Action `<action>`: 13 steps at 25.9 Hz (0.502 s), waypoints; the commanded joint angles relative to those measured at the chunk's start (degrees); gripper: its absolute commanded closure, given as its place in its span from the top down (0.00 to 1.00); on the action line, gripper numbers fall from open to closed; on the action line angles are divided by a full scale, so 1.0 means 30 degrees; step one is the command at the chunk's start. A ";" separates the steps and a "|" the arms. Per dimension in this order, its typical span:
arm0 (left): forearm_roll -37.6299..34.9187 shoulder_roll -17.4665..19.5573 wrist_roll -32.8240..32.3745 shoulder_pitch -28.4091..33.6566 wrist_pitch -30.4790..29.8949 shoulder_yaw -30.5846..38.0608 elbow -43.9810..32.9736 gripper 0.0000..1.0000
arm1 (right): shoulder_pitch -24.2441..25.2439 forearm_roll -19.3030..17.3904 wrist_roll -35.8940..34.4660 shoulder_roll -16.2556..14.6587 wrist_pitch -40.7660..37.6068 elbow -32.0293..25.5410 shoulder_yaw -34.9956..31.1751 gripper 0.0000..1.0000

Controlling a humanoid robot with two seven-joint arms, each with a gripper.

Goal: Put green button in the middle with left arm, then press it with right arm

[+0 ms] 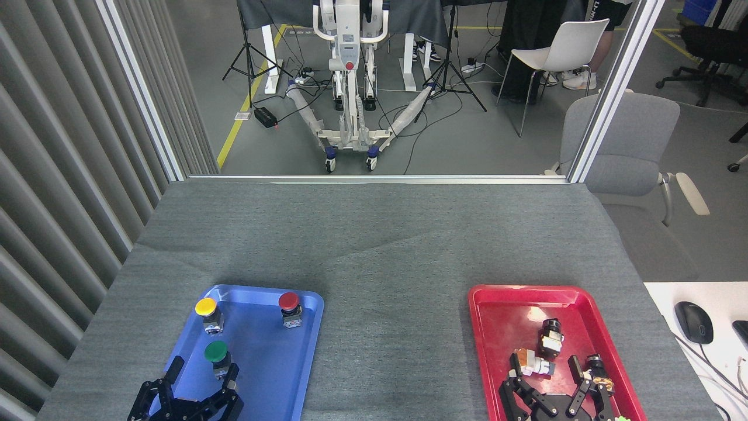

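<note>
The green button (217, 355) stands upright in the blue tray (274, 362), near its front left. My left gripper (201, 373) is open just in front of it; one finger (229, 379) reaches up beside the button's base, the other finger (173, 369) lies over the tray's left rim. My right gripper (544, 365) is open low over the red tray (502, 327), its fingers spread either side of small loose parts. The middle (391, 333), bare grey cloth between the two trays, holds nothing.
A yellow button (208, 312) and a red button (290, 307) stand at the back of the blue tray. Small switch parts (550, 337) lie in the red tray. A white side table with a mouse (693, 322) borders the right edge.
</note>
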 commanded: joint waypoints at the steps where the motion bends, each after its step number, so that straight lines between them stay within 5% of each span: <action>1: 0.0001 -0.0013 -0.0035 0.0000 0.0038 0.0014 0.0072 1.00 | 0.0011 0.0057 -0.0054 0.0102 0.0025 -0.0011 0.0007 1.00; 13: -0.0028 -0.0042 -0.0006 0.0000 0.0067 0.0043 0.0072 1.00 | 0.0011 0.0115 -0.0054 0.0102 -0.0034 -0.0040 -0.0081 1.00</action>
